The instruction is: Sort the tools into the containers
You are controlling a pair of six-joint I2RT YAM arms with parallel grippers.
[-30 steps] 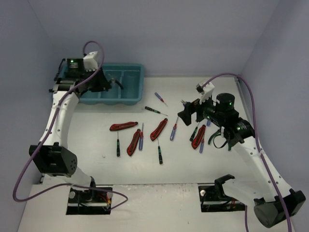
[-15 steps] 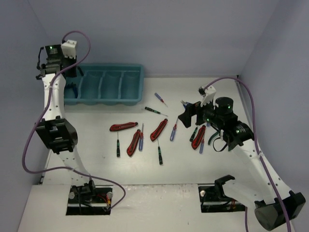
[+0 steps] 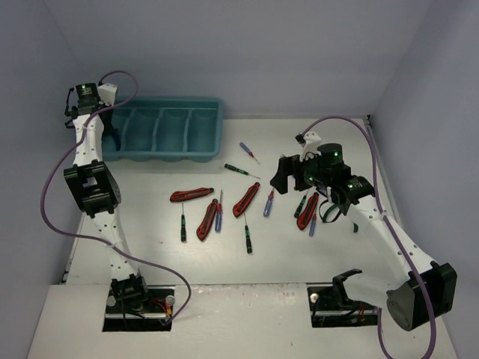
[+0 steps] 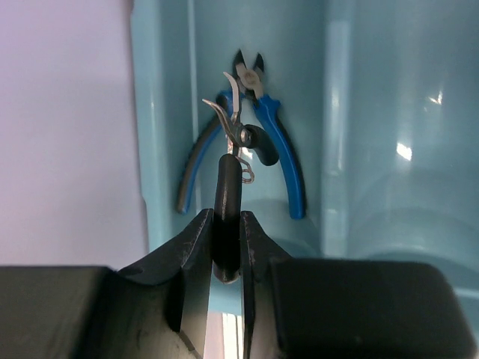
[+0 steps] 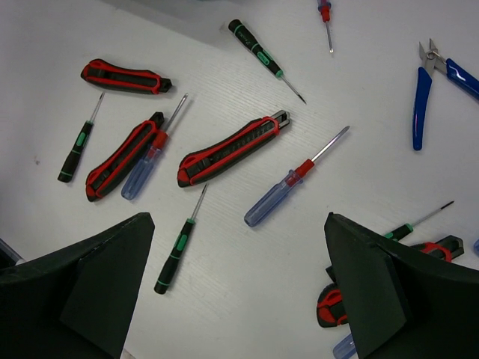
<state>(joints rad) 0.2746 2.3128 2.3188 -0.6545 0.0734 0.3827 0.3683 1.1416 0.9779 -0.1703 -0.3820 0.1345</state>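
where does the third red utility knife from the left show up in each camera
top external: utility knife mid-table, tilted.
left wrist: not in it.
right wrist: utility knife near picture centre.
shared landmark: blue-handled screwdriver just right of it in both.

Top external: high, behind the robot, looking down over the whole desk (image 3: 150, 232) and teal tray (image 3: 218, 123). Left wrist: close, facing at a slant down into the tray's end compartment. Right wrist: farther off, angled down at loose tools (image 5: 232, 149) mid-desk, also seen from top.
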